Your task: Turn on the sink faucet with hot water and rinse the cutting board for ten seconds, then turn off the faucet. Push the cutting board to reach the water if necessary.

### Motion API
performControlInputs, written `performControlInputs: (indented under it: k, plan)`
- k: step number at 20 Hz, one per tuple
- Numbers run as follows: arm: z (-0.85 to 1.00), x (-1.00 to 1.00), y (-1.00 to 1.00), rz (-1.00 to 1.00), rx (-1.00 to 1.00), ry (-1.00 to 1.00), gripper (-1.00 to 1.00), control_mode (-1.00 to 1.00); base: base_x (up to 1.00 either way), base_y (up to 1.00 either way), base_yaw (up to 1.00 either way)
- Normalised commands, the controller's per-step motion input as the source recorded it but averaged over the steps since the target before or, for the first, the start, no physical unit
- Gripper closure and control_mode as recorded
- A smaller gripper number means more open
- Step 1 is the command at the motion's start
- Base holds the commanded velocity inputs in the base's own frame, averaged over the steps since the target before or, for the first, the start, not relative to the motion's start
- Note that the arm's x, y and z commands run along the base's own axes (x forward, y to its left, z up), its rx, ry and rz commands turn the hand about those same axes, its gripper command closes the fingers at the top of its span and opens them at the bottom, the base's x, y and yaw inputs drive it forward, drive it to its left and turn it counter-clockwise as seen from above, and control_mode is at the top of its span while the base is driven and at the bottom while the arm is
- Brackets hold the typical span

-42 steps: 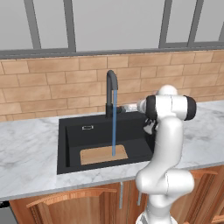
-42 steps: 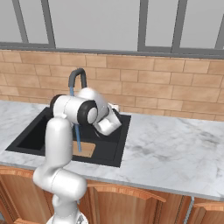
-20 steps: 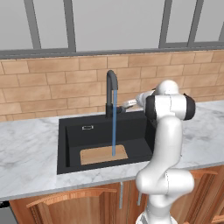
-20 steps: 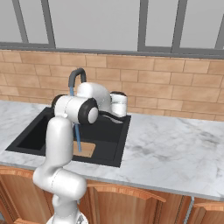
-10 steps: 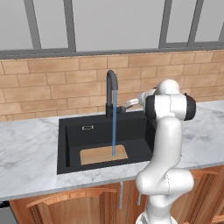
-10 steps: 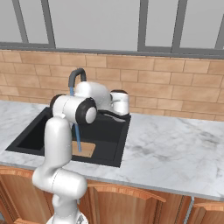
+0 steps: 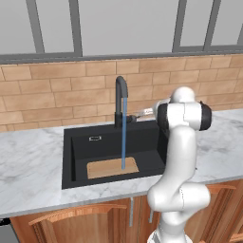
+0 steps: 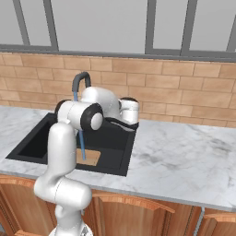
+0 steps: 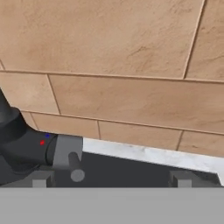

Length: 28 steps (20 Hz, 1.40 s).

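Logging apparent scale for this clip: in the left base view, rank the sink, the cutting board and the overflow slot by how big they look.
1. sink, by far the largest.
2. cutting board, covering roughly a third of the basin floor, under the water.
3. overflow slot, tiny on the back wall, though it lies farther from the camera.

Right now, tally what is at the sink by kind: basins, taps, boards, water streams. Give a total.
Sink (black basin): 1
Faucet (dark gooseneck): 1
Cutting board (light-brown wood, lying in the basin): 1
Water (blue stream falling onto the board): 1
Total: 4
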Motion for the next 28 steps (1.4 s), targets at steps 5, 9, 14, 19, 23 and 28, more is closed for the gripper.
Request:
performControlInputs:
  k: [5, 9, 14, 19, 23, 28]
  plan:
    - [-0.28, 0.15, 0.0, 0.02, 0.0, 0.0, -1.0, -1.0, 0.0, 0.0, 0.0]
    - [-0.14, 0.11, 0.0, 0.03, 0.0, 0.0, -1.0, -1.0, 0.0, 0.0, 0.0]
    - [-0.09, 0.04, 0.0, 0.02, 0.0, 0.0, -1.0, -1.0, 0.0, 0.0, 0.0]
    - [0.0, 0.0, 0.0, 0.01, 0.0, 0.0, -1.0, -1.0, 0.0, 0.0, 0.0]
    - [0.0, 0.0, 0.0, 0.0, 0.0, 0.0, -1.0, -1.0, 0.0, 0.0, 0.0]
    - [0.0, 0.0, 0.0, 0.0, 0.0, 0.0, -1.0, -1.0, 0.0, 0.0, 0.0]
